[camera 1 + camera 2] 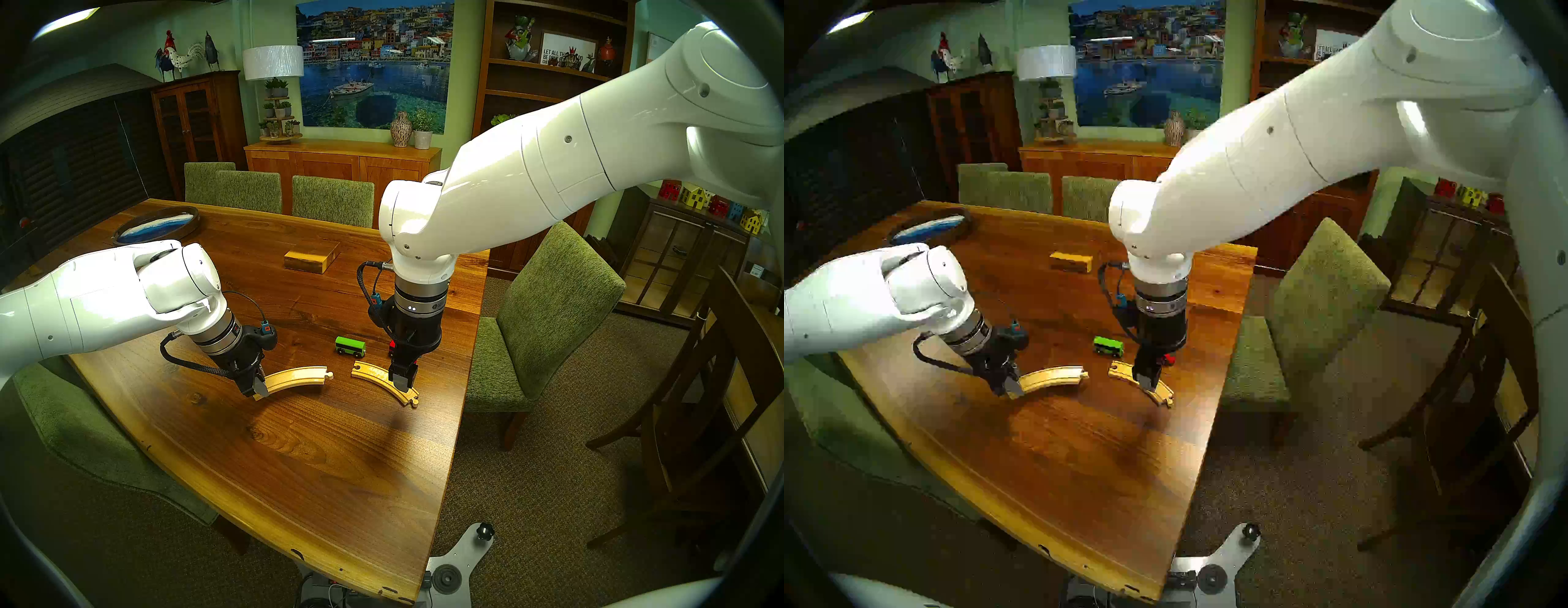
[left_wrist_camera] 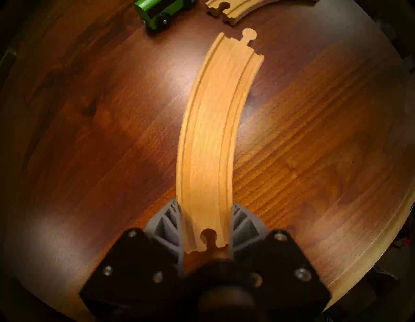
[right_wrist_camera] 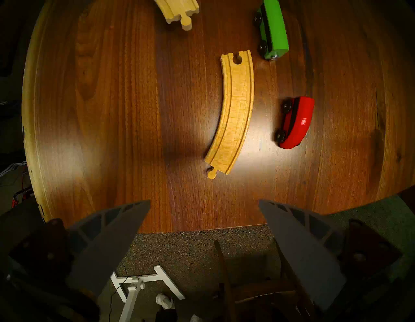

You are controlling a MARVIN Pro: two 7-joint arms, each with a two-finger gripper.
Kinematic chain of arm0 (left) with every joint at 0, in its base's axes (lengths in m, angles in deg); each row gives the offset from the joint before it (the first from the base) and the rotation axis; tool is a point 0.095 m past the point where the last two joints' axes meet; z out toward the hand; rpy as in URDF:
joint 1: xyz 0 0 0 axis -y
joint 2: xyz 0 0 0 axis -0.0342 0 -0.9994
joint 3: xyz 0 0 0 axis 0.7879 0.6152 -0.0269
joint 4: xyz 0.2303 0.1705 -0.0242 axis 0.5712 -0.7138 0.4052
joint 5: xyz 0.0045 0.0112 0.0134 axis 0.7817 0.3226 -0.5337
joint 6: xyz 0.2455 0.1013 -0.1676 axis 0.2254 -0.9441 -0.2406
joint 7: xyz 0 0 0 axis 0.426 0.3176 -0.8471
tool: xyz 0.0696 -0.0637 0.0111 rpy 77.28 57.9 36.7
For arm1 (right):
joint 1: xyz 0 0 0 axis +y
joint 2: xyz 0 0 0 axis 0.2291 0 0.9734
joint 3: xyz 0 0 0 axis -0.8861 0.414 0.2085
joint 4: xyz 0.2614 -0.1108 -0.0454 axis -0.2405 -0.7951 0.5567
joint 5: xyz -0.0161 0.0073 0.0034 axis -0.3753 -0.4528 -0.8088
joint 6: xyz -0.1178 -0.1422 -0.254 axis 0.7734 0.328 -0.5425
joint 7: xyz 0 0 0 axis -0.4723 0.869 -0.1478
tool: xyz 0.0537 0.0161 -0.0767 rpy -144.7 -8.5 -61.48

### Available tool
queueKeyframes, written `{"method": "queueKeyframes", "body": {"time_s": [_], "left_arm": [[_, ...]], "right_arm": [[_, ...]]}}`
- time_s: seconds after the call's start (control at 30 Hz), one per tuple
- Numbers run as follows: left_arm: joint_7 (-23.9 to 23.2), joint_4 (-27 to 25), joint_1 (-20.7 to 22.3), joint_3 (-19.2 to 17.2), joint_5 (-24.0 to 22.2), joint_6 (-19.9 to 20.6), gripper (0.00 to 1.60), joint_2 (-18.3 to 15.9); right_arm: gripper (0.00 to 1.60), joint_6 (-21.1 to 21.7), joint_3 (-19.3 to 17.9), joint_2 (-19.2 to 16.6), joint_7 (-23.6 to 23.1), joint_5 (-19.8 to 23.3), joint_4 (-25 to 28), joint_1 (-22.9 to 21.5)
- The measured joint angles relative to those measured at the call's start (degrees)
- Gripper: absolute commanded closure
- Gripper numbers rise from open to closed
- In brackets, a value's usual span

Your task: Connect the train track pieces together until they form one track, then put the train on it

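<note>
Walnut-brown wooden desk [image 1: 297, 446] carries everything. Left end effector [image 1: 258, 388] points steeply down at the near-left end of the left track piece [image 1: 297, 378], its fingers [image 2: 167, 222] clamped on both sides of the socket end; peg end points toward the other piece. Right end effector [image 1: 403, 382] hangs straight down above the right track piece [image 3: 235, 112], fingers [image 3: 116, 236] spread wide, holding nothing, clear of the wood. The two pale-wood curves lie apart, a gap of bare desk between peg and socket, not joined. Rectangular wooden block [image 1: 312, 257] sits farther back, mid-desk. Green carriage [image 1: 350, 346] stands just behind the gap. Red engine [image 3: 295, 122] lies beside the right track piece, mostly hidden behind the right end effector in the head views.
</note>
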Motion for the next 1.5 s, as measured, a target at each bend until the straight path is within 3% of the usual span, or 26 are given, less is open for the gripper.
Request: {"method": "queueKeyframes", "body": {"time_s": [0.67,1.17,1.5], "left_arm": [[-2.8,2.3,0.0,0.0,1.8,0.3,1.60,2.0],[-3.5,2.3,0.0,-0.2,2.2,0.4,1.60,2.2],[-3.6,2.3,0.0,-0.3,2.2,0.5,1.60,2.3]], "right_arm": [[0.00,1.3,0.0,1.0,0.0,0.2,-0.7,0.1],[0.00,4.8,0.0,4.9,1.6,8.3,-7.7,3.4],[0.00,0.9,0.4,4.5,7.1,11.5,-4.9,4.5]]}}
